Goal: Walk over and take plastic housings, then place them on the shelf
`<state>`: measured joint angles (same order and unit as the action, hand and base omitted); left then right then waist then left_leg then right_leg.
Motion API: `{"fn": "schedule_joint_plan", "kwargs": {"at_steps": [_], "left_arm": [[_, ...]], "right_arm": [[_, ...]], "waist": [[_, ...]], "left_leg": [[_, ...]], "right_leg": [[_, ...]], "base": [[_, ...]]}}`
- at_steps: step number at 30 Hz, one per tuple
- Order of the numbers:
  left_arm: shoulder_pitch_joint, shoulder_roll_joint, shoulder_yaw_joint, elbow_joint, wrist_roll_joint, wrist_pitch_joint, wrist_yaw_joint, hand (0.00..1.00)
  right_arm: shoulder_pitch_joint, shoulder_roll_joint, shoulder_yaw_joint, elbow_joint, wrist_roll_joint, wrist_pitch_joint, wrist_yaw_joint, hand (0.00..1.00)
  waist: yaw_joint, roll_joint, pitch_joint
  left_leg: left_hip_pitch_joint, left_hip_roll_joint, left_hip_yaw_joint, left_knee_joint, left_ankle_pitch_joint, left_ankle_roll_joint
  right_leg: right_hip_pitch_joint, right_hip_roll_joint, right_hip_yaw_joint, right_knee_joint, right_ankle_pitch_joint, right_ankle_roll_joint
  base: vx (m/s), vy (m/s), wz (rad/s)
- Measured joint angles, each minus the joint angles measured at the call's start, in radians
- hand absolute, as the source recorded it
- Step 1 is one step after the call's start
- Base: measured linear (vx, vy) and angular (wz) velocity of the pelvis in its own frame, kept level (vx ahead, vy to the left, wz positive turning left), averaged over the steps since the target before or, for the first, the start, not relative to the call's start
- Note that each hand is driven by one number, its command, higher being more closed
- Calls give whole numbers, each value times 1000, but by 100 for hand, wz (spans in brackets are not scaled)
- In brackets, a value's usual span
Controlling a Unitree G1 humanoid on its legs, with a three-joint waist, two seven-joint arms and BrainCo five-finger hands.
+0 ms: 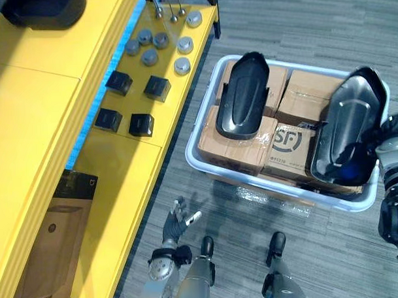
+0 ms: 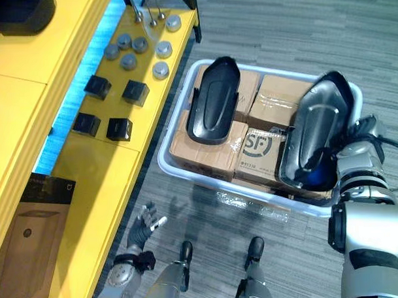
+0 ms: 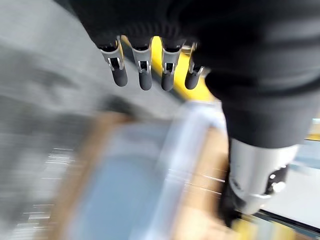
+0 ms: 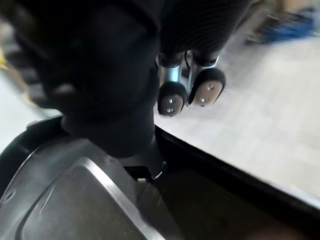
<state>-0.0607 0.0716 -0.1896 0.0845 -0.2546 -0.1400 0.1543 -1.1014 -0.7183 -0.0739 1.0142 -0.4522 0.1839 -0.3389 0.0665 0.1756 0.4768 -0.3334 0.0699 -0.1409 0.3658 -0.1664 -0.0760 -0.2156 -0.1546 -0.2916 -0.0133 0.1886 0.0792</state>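
Two black plastic housings rest on cardboard boxes inside a white bin on the floor. The left housing lies hollow side down with no hand on it. The right housing is tilted up against the bin's right end, its hollow side showing. My right hand is at that housing's outer rim, and its fingertips curl over the edge of the right housing. Low by the shelf, away from the bin, my left hand hangs with its fingers spread.
A yellow shelf runs along the left. On it are small black boxes, several grey round parts and a brown carton. Grey floor lies between the shelf and the bin.
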Motion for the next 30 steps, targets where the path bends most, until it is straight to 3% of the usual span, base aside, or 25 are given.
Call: {"fn": "schedule_joint_plan", "kwargs": {"at_steps": [4, 9, 12, 15, 20, 24, 30], "left_arm": [[-41, 0, -4, -75, -4, -4, 10, 0], [-152, 21, -94, -83, -115, -6, 17, 0], [-215, 16, -164, -50, -160, -5, 15, 0], [-252, 4, -188, 31, -192, -3, 21, 0], [-300, -44, -190, 201, -164, 0, 116, 0], [-301, -56, -190, 239, -152, 0, 173, 0], [-338, -64, -186, 297, -80, 11, 280, 0]], "right_arm": [[140, 103, 18, -301, -92, 0, -55, 100], [323, 277, 58, -531, -192, -2, -74, 100], [375, 334, 86, -615, -226, -3, -74, 100], [415, 391, 124, -724, -249, -10, -74, 100], [474, 511, 234, -855, -264, -48, -86, 100], [483, 581, 312, -889, -263, -84, -93, 100], [528, 637, 393, -930, -255, -108, -108, 100]], "waist": [[-5, -8, -74], [-29, -66, -180], [-41, -102, -216], [-53, -120, -252], [-55, -152, -315], [-60, -170, -338], [-58, -199, -368]], "left_leg": [[65, 2, -3, -92, 42, -15], [168, 11, -11, -226, 99, -28], [214, 13, -10, -261, 114, -30], [239, 18, 2, -279, 119, -29], [285, 37, 30, -317, 126, -23], [302, 49, 42, -337, 130, -20], [321, 52, 65, -345, 135, -34]], "right_leg": [[40, 0, -13, -28, -3, -3], [99, 5, -23, -57, -5, -7], [134, 6, -23, -69, -6, -7], [144, 9, -16, -69, -7, -9], [156, 25, 10, -69, -8, -12], [158, 36, 21, -70, -9, -14], [162, 39, 43, -70, -8, -15]], "base": [[60, -36, 10], [44, -59, 8], [3, -33, -2], [-31, -28, -10], [-31, -27, -15], [-27, -29, -8], [25, 5, -11]]}}
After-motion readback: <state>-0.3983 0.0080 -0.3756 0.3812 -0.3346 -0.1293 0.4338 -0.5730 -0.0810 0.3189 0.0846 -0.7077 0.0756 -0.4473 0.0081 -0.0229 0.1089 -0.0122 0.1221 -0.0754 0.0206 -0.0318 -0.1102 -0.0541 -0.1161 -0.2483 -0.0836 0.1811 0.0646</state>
